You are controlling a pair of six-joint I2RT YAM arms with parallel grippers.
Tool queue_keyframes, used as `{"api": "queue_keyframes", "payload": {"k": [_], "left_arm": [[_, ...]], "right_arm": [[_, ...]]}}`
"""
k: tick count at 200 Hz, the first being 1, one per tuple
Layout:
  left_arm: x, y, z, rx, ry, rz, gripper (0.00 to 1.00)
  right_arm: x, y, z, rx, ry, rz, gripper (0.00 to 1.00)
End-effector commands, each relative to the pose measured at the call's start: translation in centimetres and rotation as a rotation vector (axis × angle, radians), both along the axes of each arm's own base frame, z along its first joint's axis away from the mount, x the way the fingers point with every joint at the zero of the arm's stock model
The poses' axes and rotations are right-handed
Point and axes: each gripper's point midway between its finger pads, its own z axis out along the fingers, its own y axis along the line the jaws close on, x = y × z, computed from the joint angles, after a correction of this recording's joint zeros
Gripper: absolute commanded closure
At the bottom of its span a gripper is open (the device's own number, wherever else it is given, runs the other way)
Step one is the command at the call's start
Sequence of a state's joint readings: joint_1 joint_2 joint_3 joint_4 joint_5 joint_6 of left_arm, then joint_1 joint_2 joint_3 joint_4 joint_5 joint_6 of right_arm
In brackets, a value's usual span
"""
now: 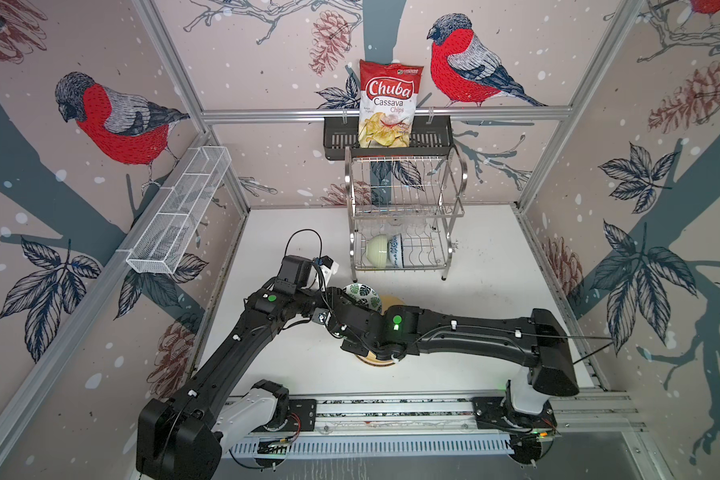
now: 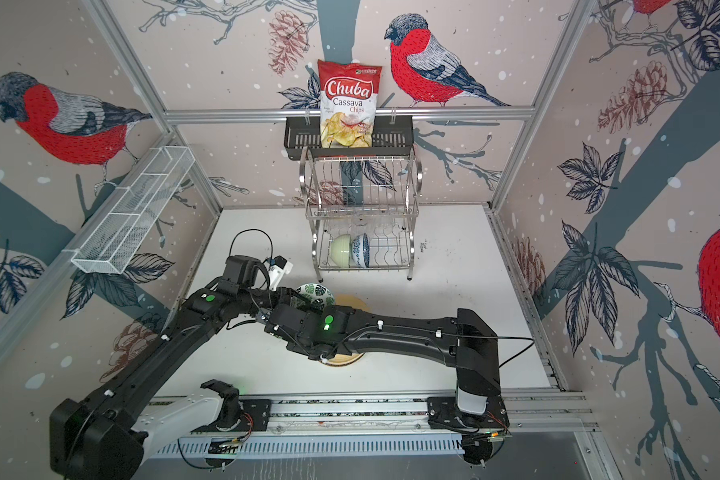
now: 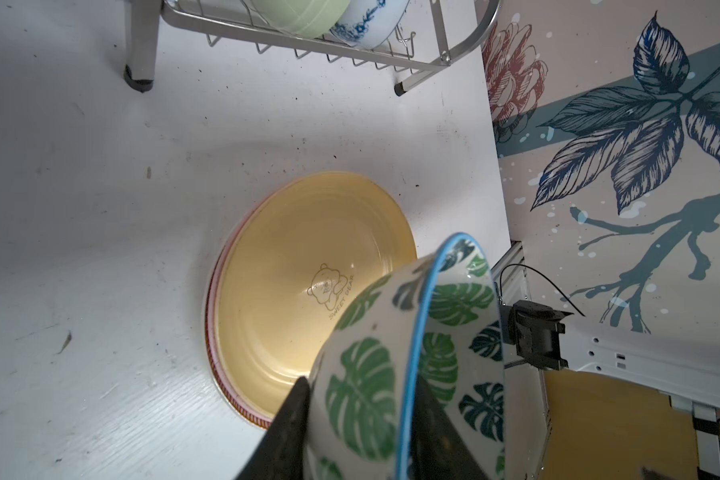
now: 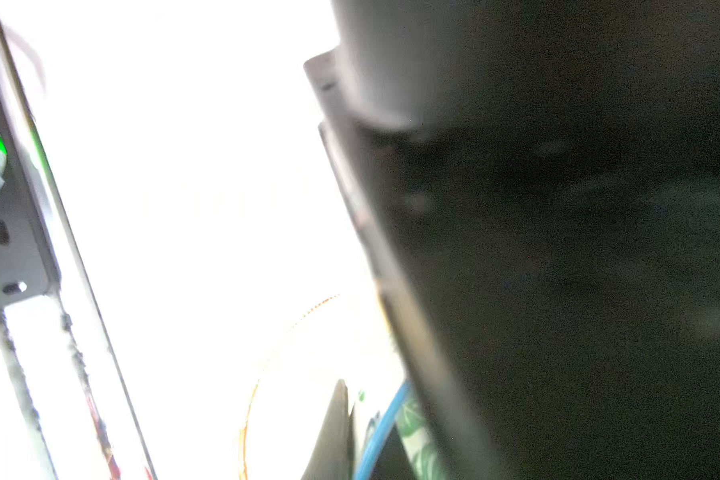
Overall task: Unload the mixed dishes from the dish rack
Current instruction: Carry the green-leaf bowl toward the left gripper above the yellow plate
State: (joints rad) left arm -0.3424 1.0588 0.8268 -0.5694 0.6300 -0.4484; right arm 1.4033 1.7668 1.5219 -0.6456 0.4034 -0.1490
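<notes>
A green-leaf bowl (image 1: 363,294) (image 2: 313,292) with a blue rim hangs tilted over a cream-yellow plate (image 3: 308,257) that lies on a pink-rimmed plate (image 3: 211,320) on the table. My left gripper (image 3: 362,378) is closing on the bowl's wall, one finger outside and one inside. My right gripper (image 4: 366,419) is shut on the same bowl's rim from the opposite side. In both top views the two arms meet at the bowl. The dish rack (image 1: 404,208) (image 2: 362,199) stands behind, with a pale green bowl (image 1: 376,249) and a blue-white bowl (image 1: 395,251) on edge in its lower tier. A faint clear glass (image 1: 395,226) lies above them.
A chips bag (image 1: 389,104) stands in a black slotted basket (image 1: 337,137) on the back rail above the rack. A long white mesh tray (image 1: 179,216) hangs on the left wall. The rack's legs (image 3: 140,62) stand close behind the plates.
</notes>
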Motion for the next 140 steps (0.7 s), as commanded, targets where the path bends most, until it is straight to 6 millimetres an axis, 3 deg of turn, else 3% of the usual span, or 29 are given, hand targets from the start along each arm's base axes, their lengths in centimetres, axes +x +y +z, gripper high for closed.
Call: {"api": "queue_keyframes", "payload": {"k": [1,39,61,86,103,140], "left_arm": [[-0.7,0.7,-1.0,0.049,0.007,-0.010,0.74],[-1.0,0.3,-0.5,0.007,0.008,-0.014,1.00],[-0.9,0.3,-0.4,0.000,-0.003,-0.003,1.00],[-0.9,0.2,-0.5,-0.014,-0.001,0.000,1.00],[-0.9,0.2,-0.9,-0.018,0.002,0.009,1.00],[-0.6,0.0,-1.3,-0.032,0.016,0.014,1.00]], "right_arm": [[2.5,0.8,2.6,0.083,-0.117,-0.099,1.00],[2.7,1.7,2.2,0.102,-0.118,-0.105,1.00],[3.1,1.8,1.7,0.108,-0.113,-0.120,1.00],[3.5,1.7,1.2,0.126,-0.098,-0.137,0.84],[3.6,1.7,1.0,0.146,-0.082,-0.149,0.68],[2.8,2.0,1.4,0.234,0.012,-0.132,0.55]]}}
